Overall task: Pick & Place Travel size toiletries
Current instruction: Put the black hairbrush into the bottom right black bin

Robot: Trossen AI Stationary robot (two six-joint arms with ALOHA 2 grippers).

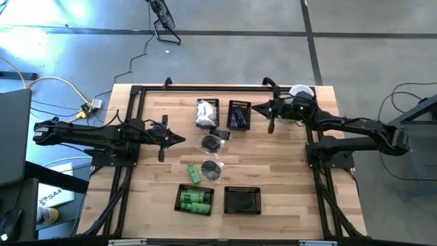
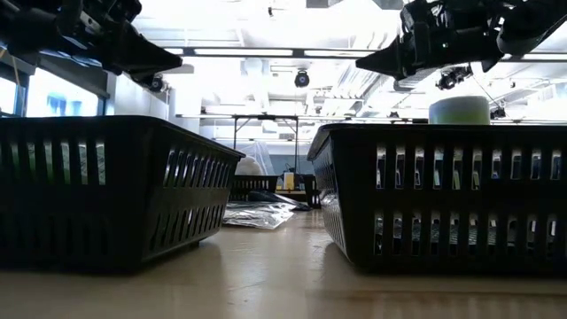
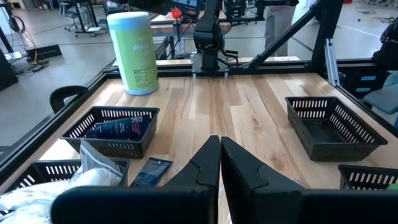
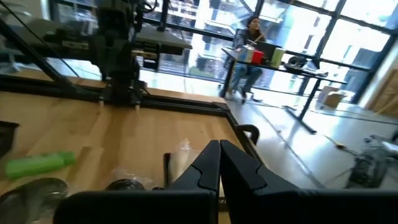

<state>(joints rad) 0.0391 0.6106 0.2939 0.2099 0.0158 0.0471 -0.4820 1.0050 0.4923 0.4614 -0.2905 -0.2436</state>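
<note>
The toiletries lie mid-counter [image 1: 287, 178] in the high view: green tubes [image 1: 194, 199] fill a near basket [image 1: 179, 196], one green tube [image 1: 194, 172] lies loose beside a grey disc [image 1: 212, 169], a dark disc [image 1: 211, 143] sits just beyond it, white packets [image 1: 206, 113] fill a far basket [image 1: 207, 101], and blue pieces [image 1: 238, 117] sit in the basket [image 1: 239, 104] next to that. A fourth basket [image 1: 243, 201] stands beside the one with green tubes. The left gripper [image 1: 179, 139] reaches in level from the left, its fingers closed on nothing, tips pointing toward the dark disc but apart from it. The right gripper [image 1: 256, 107] stretches in from the right, fingers likewise closed and empty, just beside the basket of blue pieces. The left wrist view adds a blue packet [image 3: 149, 172] lying on the wood outside the baskets, and shows the tall green cylinder [image 3: 134, 53] upright at the far counter edge. The right wrist view shows the loose green tube and both discs past its closed fingers [image 4: 202, 167], and a seated person [image 4: 247, 46] at a desk in the room beyond. The low view sees two basket walls up close, both grippers hanging above them.
</note>
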